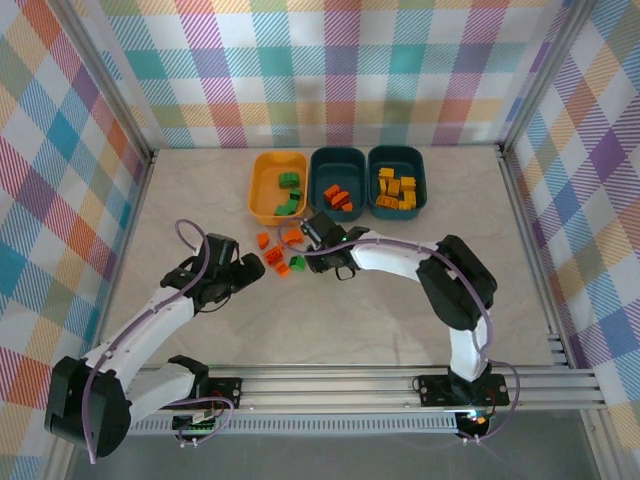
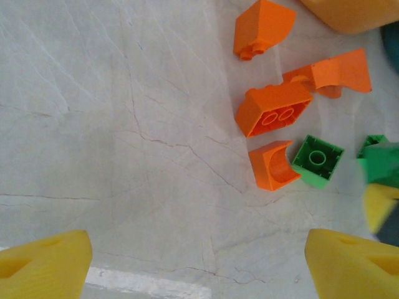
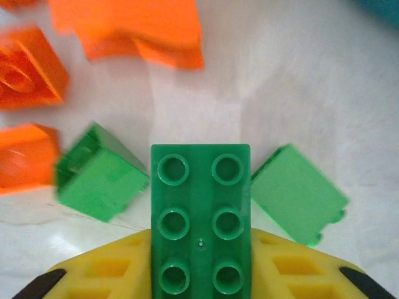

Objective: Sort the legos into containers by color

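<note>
— Surface?
— Pale veined tabletop (image 1: 360, 320) it was, with plaid walls (image 1: 330, 70) around.
— Right gripper (image 3: 201, 274)?
— It was clamped on a green six-stud brick (image 3: 201, 205); two loose green bricks (image 3: 100, 177) lay beside.
— Left gripper (image 2: 199, 268)?
— Fingers were spread wide, hovering near the orange bricks (image 2: 274, 109). Three tubs (image 1: 258, 190) stood beyond, bricks inside.

Bright, even light with soft, faint shadows. The six-stud green brick (image 3: 200, 218) is sharp; the orange bricks (image 3: 124, 31) above and left of it are smeared with blur.
</note>
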### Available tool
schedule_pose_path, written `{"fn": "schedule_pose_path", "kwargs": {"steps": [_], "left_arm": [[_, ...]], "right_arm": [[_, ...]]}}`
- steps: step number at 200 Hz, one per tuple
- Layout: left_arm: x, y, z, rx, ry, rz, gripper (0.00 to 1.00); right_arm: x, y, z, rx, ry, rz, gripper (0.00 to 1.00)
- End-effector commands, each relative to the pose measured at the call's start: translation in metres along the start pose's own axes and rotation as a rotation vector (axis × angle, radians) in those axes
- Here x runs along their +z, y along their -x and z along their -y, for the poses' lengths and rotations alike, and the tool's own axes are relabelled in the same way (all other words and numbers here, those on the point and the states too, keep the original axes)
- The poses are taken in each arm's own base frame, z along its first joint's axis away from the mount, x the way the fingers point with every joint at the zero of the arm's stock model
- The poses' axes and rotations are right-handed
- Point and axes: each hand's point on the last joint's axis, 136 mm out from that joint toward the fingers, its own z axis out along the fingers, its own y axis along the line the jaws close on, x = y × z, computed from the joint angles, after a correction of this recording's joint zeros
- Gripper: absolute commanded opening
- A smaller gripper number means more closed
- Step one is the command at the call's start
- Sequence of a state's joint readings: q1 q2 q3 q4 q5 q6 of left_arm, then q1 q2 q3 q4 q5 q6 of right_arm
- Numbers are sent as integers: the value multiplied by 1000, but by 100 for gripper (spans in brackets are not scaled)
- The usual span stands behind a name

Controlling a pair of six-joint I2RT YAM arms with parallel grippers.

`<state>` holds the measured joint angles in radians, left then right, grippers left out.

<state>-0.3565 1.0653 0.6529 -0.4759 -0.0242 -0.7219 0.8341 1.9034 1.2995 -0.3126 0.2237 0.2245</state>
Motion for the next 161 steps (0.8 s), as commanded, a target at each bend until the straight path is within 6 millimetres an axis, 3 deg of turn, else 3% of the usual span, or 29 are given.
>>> {"fn": "schedule_pose_path", "kwargs": {"steps": [1,20,45,65,86,114,161], "left_arm": [[16,-11,6,-21,-48,-67,88],[30,-20,13,-21,-69,-133,87],[45,-33,20,-12,-69,-215,85],[54,-45,22,11,-59,-276,84],[59,-54,21,21,-49,-322,83],[56,-52,22,28,-45,-313,83],[54,-47,21,36,-22,-300,83]], "right_arm": [[-44,59,12,57,24,154,34],[-41,90,51,132,-2,183,34],[-9,117,105,265,-14,138,34],[17,125,128,311,-24,107,34],[30,138,141,340,-22,99,34],[31,153,145,364,-8,119,34],[22,157,98,323,48,175,33]]}}
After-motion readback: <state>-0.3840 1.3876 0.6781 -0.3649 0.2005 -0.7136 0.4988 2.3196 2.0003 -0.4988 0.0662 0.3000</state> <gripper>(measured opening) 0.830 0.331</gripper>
